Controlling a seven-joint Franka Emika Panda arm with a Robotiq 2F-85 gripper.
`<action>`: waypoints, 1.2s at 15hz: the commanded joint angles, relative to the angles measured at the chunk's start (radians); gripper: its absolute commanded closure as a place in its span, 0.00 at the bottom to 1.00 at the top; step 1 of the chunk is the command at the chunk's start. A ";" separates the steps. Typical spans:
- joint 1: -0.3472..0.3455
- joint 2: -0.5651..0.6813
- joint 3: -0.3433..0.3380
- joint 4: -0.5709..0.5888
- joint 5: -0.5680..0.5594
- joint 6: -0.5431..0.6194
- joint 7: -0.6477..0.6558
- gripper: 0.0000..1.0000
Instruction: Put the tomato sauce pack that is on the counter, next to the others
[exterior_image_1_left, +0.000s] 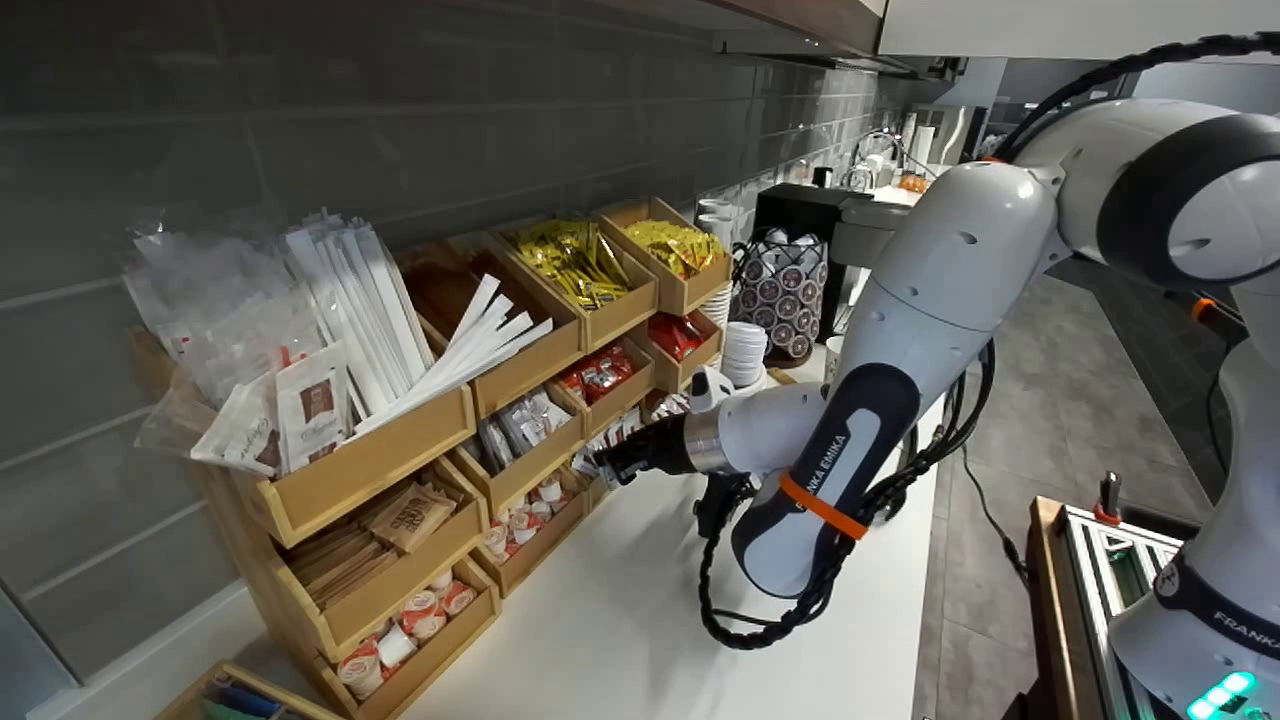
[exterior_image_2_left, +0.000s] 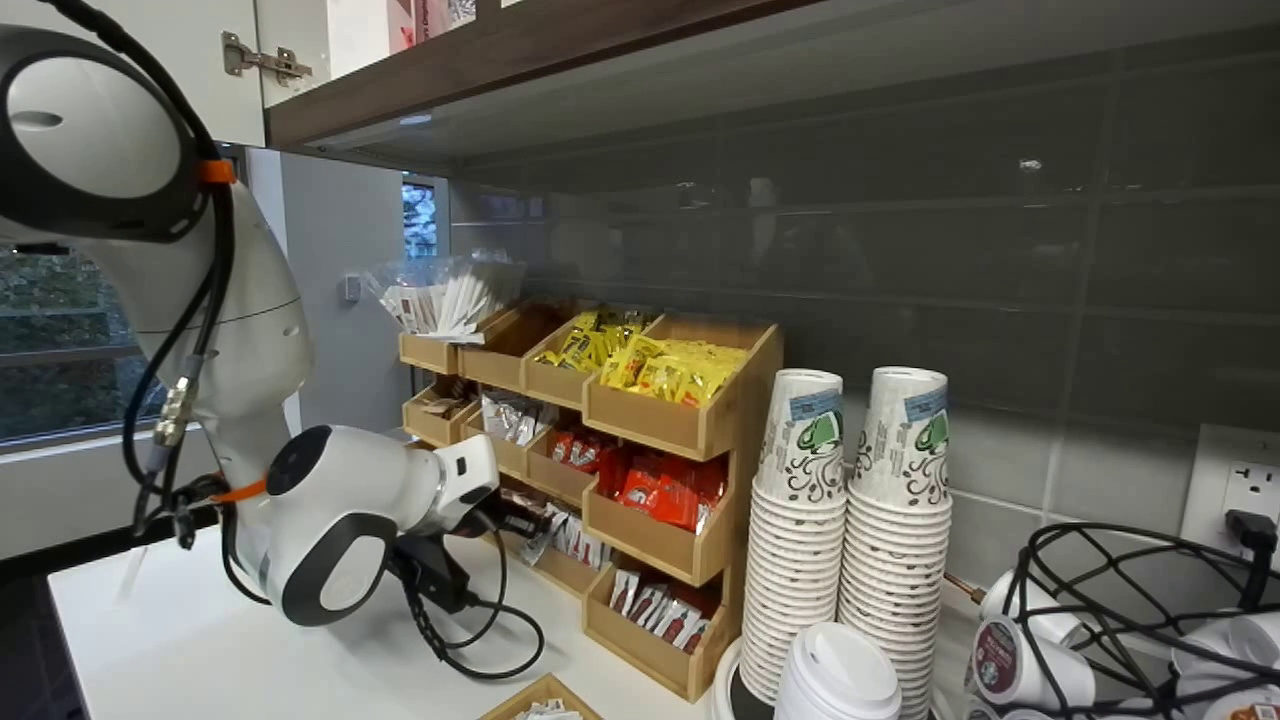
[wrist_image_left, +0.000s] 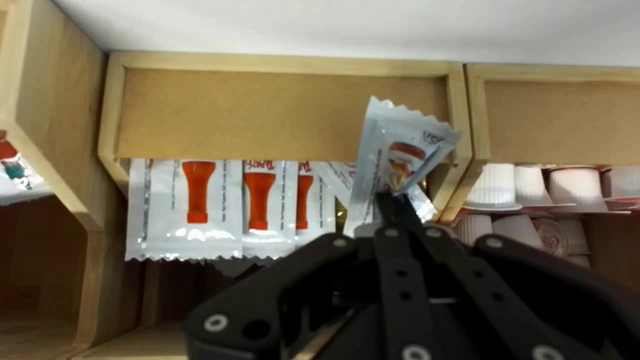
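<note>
The fingers (wrist_image_left: 392, 250) pinch the tomato sauce sachet (wrist_image_left: 386, 157), its printed end projecting beyond their tips. Similar sachets (wrist_image_left: 197, 215) sit in the wooden compartment (wrist_image_left: 260, 112), left of the fingers in the wrist view. Pick-up appears complete; placement and release remain.

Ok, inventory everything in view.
sauce sachet: one, red-white, in pincer
stocked sauce sachets: several, red-white, bottom row
wooden organizer: one, tan, on white countertop
crinkled packets: many, yellow, top row
glossy pouches: many, red, middle row
shiny packets: several, silver, middle row
paper packets: several, brown, middle row
wrapped sticks: many, white, top row
creamer tubs: many, red-white, bottom row
paper cups: two stacks, white-green, beside organizer
cup lids: one stack, white, beside cups
coffee pods: many, white, near cups
Franka arm: one, white, over countertop
pincer: one, black, shut on sauce sachet
</note>
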 joint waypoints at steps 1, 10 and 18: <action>-0.023 0.040 0.033 0.036 0.027 0.098 -0.022 1.00; -0.065 0.140 0.070 0.129 0.020 0.239 -0.028 1.00; -0.080 0.208 0.090 0.221 0.024 0.275 -0.040 1.00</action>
